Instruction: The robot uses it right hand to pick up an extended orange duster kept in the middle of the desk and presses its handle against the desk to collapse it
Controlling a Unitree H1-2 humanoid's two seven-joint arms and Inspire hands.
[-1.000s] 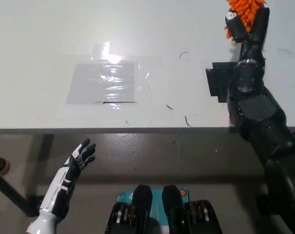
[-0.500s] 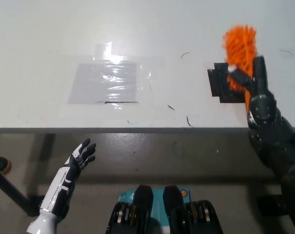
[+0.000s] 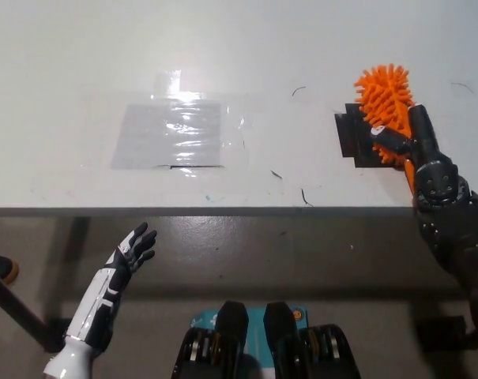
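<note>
- The right hand (image 3: 419, 148) is closed on the duster (image 3: 386, 101), black fingers wrapped around it just below the orange head.
- The black right arm comes in from the bottom right and crosses the front edge of the desk (image 3: 262, 55) to reach it.
- The duster sits at the right side of the desk, near the front edge.
- Its head is a bright orange clump of stubby bristles, pointing away from the robot and slightly to the left.
- The head lies over a black patch (image 3: 351, 138) on the desk surface, covering the patch's right part.
- A short bit of orange shows below the fingers, beside the wrist; the handle is mostly hidden by the hand, so its length cannot be read.
- Whether the head rests on the desk or hangs just above it is hard to tell from this steep view.
- The left hand (image 3: 133, 251) rests low at the lower left, in front of the desk edge and below it, fingers spread and holding nothing.
- A grey sheet (image 3: 169, 134) with a shiny, wrinkled surface lies flat on the desk, left of the middle, well apart from the duster.
- A few thin dark marks dot the desk between the sheet and the black patch.
</note>
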